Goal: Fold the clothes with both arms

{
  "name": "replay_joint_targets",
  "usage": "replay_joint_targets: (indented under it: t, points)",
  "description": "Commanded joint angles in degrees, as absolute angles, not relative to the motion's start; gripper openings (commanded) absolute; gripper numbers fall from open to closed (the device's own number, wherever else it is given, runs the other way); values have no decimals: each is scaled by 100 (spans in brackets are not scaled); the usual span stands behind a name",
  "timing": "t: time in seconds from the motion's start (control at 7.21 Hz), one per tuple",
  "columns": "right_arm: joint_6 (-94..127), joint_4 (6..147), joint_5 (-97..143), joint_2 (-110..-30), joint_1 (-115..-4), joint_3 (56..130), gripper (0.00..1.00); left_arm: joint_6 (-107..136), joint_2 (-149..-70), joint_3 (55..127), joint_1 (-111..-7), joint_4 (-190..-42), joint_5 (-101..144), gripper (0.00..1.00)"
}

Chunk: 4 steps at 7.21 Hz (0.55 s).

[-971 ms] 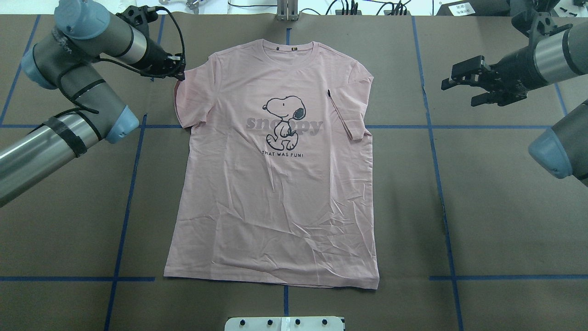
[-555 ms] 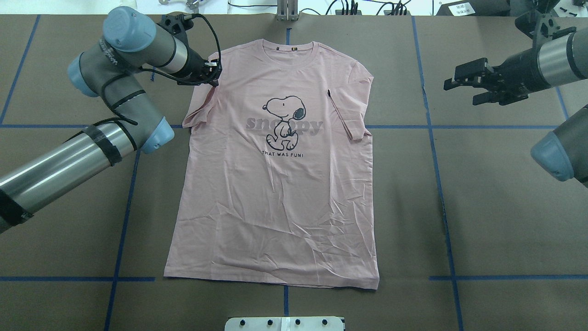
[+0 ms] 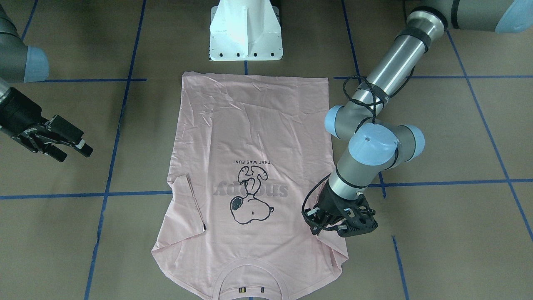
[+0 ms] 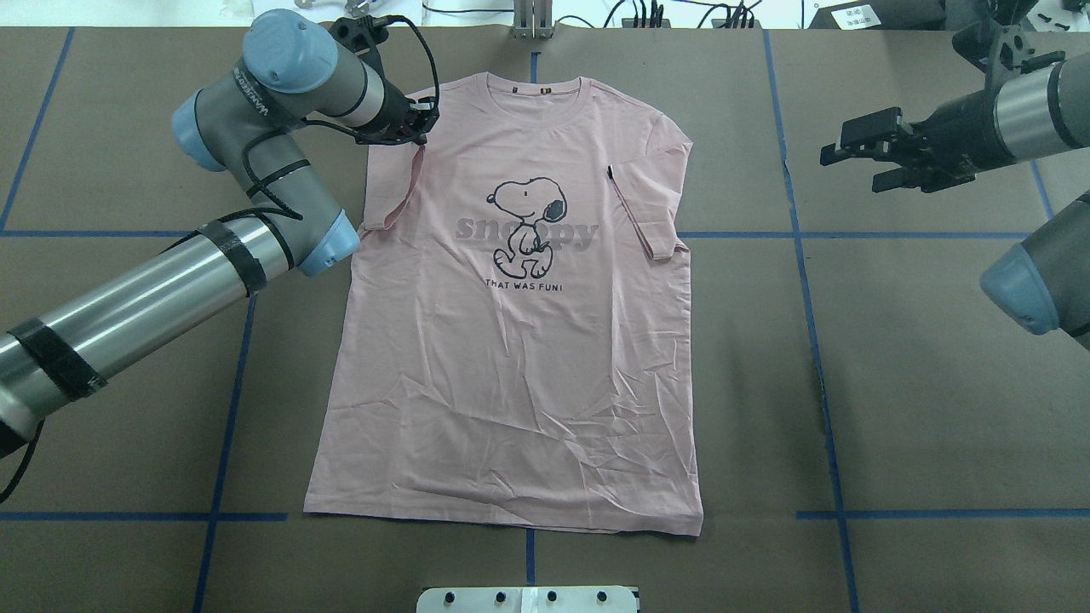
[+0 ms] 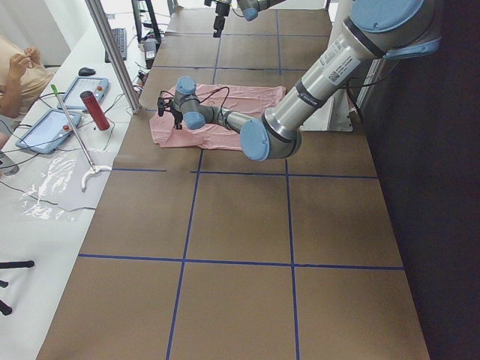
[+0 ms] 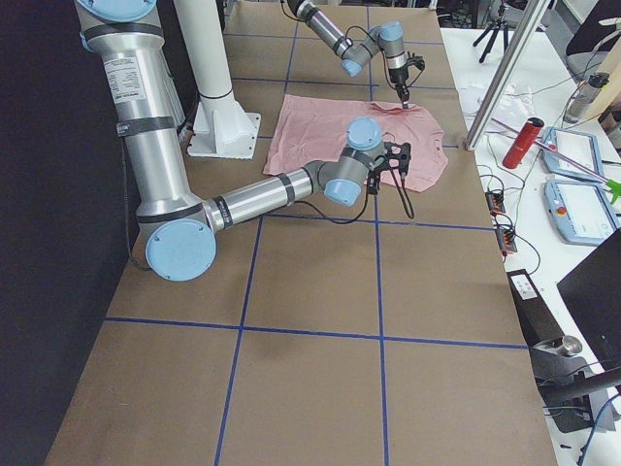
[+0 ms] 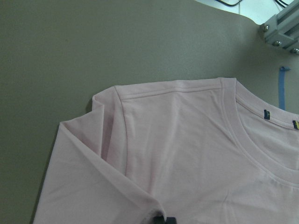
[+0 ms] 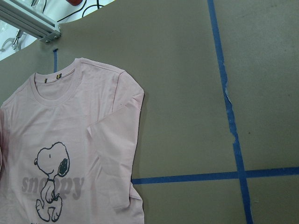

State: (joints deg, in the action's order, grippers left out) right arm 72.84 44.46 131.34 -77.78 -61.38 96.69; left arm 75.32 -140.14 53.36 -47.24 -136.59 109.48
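The pale pink T-shirt (image 4: 511, 366) lies flat, print up, collar at the far edge. Its right-hand sleeve (image 4: 647, 204) is folded inward over the chest, the black tag showing. My left gripper (image 4: 420, 129) is shut on the other sleeve (image 4: 393, 191), lifted and drawn over the shoulder toward the collar; in the left wrist view the fingertips (image 7: 163, 220) pinch the fold of the fabric (image 7: 140, 186). From across the table the left gripper (image 3: 317, 227) hangs over the shirt's edge. My right gripper (image 4: 851, 160) hovers open over bare table, well off the shirt (image 8: 70, 140).
The white pedestal (image 3: 245, 33) stands by the shirt's hem. Blue tape lines (image 4: 809, 281) cross the brown table. An aluminium post (image 4: 532, 21) rises beyond the collar. A side table holds tablets and a red bottle (image 5: 95, 110); a person (image 5: 15, 71) sits there.
My left gripper has travelled right and slightly farther, carrying the sleeve from the shirt's outer edge over the shoulder. The right arm has barely moved.
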Motion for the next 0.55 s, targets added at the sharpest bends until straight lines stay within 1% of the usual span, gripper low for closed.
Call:
replay_joint_targets:
  t: [0.0,0.14,0.28,0.42]
  points:
    - [7295,4439,13131,-7726,-6135,9633,100,7532,-14045,5308,-4658,-13720,10898,36]
    - [7312,4447,13113,-7673,-6074,9633,100,7558,-13932,5648,-4658,-13720,10907,99]
    - [7826,4439,12748,-7568,-5777,9694,100,7802,-13591,6382,-4650,-13720,10925,100]
    - [8753,4438,12196,-7506,-5200,9781,100,8127,-13205,7277,-4597,-13711,10960,100]
